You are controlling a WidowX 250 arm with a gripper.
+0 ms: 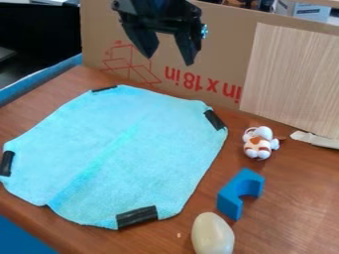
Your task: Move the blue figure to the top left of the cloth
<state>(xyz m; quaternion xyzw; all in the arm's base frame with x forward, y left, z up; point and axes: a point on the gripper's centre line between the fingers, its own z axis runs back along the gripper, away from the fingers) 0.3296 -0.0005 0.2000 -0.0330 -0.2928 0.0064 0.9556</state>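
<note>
Currently: blue figure (pixel 229 199) right of cloth (pixel 152 154) | well apart, lower right of raised gripper (pixel 171 60) | fingertips apart

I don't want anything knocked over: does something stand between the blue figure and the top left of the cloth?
Nothing visible stands between the blue figure and the cloth's top left; only a low crease crosses that way. The toy is off to one side.
</note>
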